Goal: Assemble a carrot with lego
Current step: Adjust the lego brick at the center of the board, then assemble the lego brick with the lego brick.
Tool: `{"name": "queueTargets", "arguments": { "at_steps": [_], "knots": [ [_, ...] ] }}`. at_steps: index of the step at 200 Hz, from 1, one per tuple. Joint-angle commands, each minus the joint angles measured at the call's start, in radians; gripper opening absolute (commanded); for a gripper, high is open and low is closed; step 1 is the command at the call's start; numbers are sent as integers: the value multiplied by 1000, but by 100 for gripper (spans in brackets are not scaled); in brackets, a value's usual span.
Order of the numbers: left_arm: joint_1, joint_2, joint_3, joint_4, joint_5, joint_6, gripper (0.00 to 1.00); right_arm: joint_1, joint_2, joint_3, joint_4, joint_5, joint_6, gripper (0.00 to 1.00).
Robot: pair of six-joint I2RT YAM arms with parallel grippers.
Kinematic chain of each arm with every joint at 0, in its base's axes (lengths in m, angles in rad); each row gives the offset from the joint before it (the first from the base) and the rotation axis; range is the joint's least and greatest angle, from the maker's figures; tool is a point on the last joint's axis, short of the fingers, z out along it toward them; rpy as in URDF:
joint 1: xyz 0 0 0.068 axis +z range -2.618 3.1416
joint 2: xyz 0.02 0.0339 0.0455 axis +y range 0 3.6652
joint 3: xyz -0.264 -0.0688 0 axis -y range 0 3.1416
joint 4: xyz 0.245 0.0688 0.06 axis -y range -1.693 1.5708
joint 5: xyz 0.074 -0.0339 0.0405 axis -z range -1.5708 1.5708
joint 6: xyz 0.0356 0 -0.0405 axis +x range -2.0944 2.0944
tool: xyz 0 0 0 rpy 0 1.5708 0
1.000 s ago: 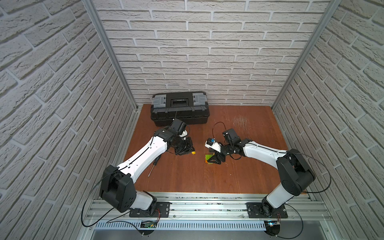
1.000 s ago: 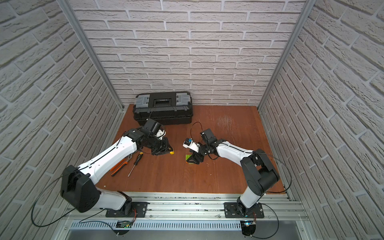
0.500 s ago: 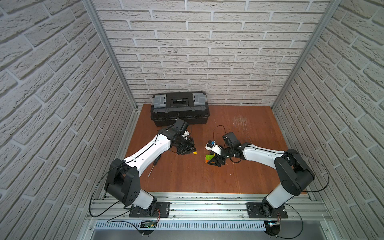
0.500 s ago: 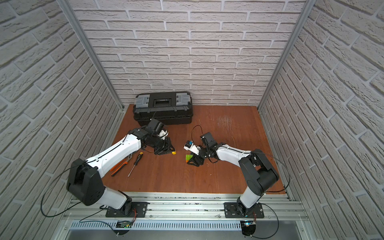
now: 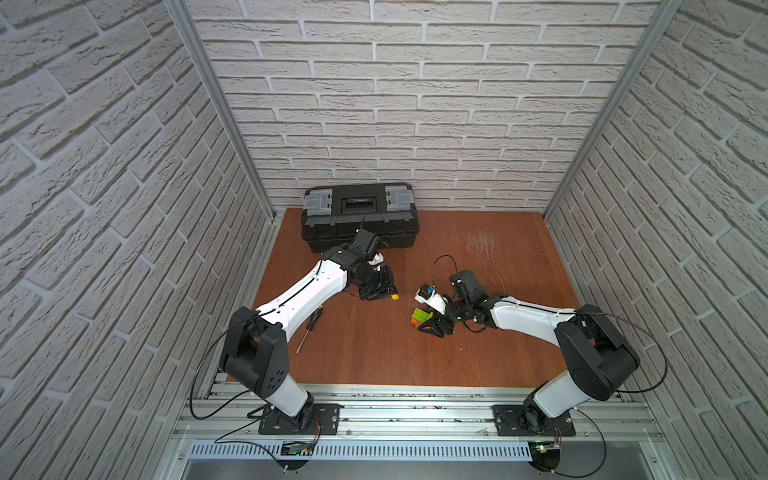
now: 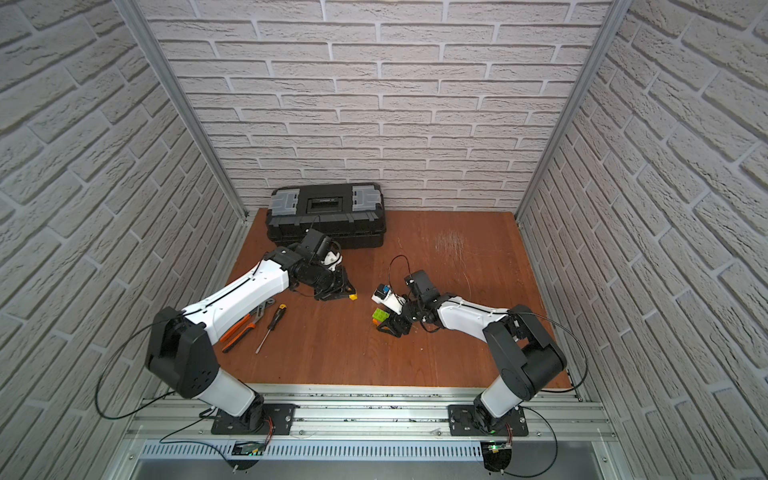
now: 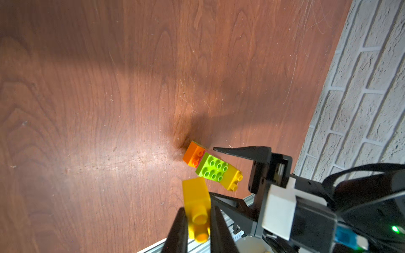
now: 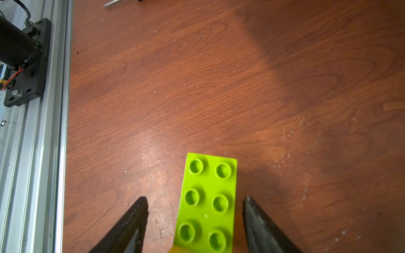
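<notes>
The carrot [image 5: 420, 316] [image 6: 379, 314] is a small clump of joined lego lying near the middle of the table. In the left wrist view the carrot [image 7: 211, 167] shows orange, a thin pink strip, lime-green and yellow. My right gripper [image 8: 194, 199] [image 5: 430, 324] stands open astride it, with a gap on each side of the lime-green brick [image 8: 208, 197]. My left gripper [image 7: 197, 208] [image 5: 388, 294] is shut on a small yellow brick [image 7: 196, 206] [image 6: 353, 296], held just left of the carrot.
A black toolbox [image 5: 359, 216] stands at the back behind my left arm. A screwdriver [image 6: 270, 326] and orange-handled pliers [image 6: 241, 328] lie at the left under that arm. An aluminium rail [image 5: 415, 409] runs along the front edge. Brick walls close in three sides.
My left arm has swung at its shoulder and elbow, carrying the yellow brick a little to the right. My right gripper stays at the carrot, its jaws slightly narrower.
</notes>
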Motion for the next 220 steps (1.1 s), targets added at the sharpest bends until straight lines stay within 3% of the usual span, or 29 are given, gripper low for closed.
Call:
{"name": "queueTargets", "arguments": {
  "at_steps": [1, 47, 111, 220],
  "knots": [
    [-13, 35, 48, -14, 30, 69, 0, 9, 9, 15, 49, 28, 17, 67],
    [-11, 61, 87, -73, 131, 252, 0, 8, -4, -16, 84, 55, 51, 63],
    [6, 85, 114, -247, 167, 488, 0, 19, -20, -52, 114, 68, 88, 58],
    [8, 123, 132, -242, 213, 548, 0, 49, -16, -109, 192, 123, 132, 42]
  ]
}}
